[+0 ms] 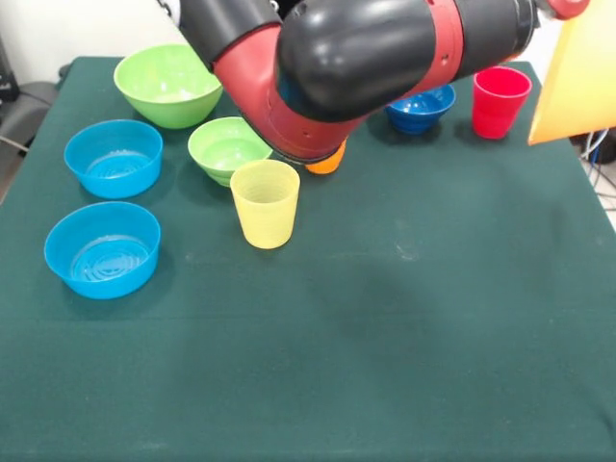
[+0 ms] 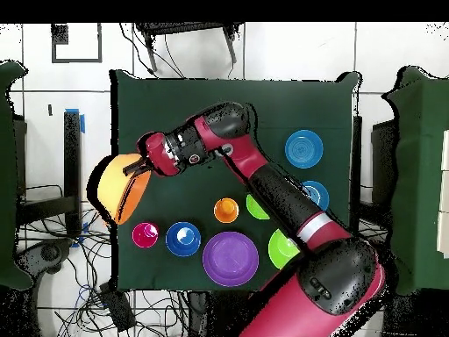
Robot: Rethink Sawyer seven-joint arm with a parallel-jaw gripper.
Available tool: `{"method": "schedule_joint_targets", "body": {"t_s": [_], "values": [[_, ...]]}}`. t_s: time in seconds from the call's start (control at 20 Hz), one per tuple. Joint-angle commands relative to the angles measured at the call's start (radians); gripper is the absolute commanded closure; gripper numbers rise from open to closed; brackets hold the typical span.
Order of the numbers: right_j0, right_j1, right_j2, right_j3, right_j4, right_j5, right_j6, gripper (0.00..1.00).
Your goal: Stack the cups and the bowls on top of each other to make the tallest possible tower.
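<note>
The gripper (image 2: pixel 138 167) is closed on the rim of the huge orange bowl (image 2: pixel 112 187), which it holds tilted at the edge of the green table (image 1: pixel 385 318); in the overhead view the bowl overhangs that edge. In the front view the same bowl shows only as an orange sheet at the picture's right edge, just beside the red cup (image 1: pixel 500 100).

Landmark: the yellow cup (image 1: pixel 265 203), standing upright and open end up.

- Small green bowl (image 1: pixel 229 148): just behind the yellow cup, near it but apart.
- Orange cup (image 1: pixel 327 160): beside the small green bowl, mostly hidden under the arm (image 1: pixel 366 58) in the front view; in the overhead view it stands clear.
- Large green bowl (image 1: pixel 167 85): further back than the small green bowl.
- Two light blue bowls (image 1: pixel 114 158) and (image 1: pixel 102 249): to the side of the yellow cup, well apart from it, one behind the other.
- Small dark blue bowl (image 1: pixel 422 107): far side of the arm, next to the red cup.
- Large purple bowl (image 2: pixel 231 258): seen only overhead, beside the dark blue bowl.

All bowls on the table sit open side up. Nothing is stacked.
</note>
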Motion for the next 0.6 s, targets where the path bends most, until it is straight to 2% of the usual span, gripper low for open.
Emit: {"method": "schedule_joint_targets", "body": {"t_s": [0.05,0.3,0.6], "values": [[0.061,-0.043,-0.080,-0.038,0.017,-0.062,0.112,1.00],[0.108,-0.063,-0.115,-0.059,0.026,-0.102,0.154,1.00],[0.148,-0.058,-0.105,-0.076,0.084,-0.106,0.170,1.00]]}}
